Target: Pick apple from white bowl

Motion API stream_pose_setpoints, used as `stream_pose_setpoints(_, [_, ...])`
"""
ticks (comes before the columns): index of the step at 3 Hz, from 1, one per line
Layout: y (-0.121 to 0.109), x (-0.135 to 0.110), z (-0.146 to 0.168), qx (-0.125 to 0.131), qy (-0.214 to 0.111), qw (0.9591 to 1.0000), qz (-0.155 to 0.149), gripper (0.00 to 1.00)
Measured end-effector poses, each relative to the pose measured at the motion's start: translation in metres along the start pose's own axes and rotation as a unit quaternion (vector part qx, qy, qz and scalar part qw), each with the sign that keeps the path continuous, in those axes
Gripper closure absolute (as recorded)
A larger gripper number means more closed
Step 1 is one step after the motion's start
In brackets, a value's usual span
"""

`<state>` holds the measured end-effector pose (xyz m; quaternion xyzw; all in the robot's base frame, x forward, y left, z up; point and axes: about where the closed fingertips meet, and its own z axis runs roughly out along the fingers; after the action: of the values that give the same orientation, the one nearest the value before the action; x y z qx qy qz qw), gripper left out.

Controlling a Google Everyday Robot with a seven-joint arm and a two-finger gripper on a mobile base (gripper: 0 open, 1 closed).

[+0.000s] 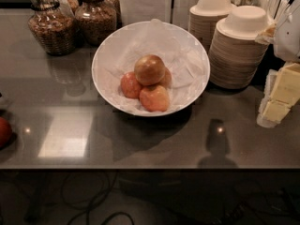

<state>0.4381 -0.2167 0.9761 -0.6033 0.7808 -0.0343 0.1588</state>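
A large golden-brown glossy apple (149,70) lies on top of smaller red-orange apples (154,98) in the wide white bowl (104,55), which is lined with crinkled white paper. The bowl stands at the middle of a dark glossy counter. My gripper (277,99) shows as pale yellow blocks at the right edge of the view, well above the counter, well to the right of the bowl and apart from it. Its white wrist (288,34) is above it. Nothing is in the gripper.
Two stacks of beige paper bowls (236,48) stand right behind the bowl's right side. Glass jars (51,27) stand at the back left. A red round object (3,131) sits at the left edge. The counter's front edge (150,168) runs across the lower view.
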Motion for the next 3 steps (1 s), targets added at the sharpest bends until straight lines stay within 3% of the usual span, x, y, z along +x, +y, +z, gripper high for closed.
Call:
stream_pose_setpoints(1, [-0.001,-0.001,0.000,0.001,-0.002,1.0000,-0.001,0.00])
stream_pose_setpoints(2, [-0.014,-0.030,0.014,-0.004,-0.046,0.9985,-0.028,0.00])
stream_pose_setpoints(3, [-0.028,-0.071,0.023,-0.010,-0.113,0.9915,-0.064,0.00])
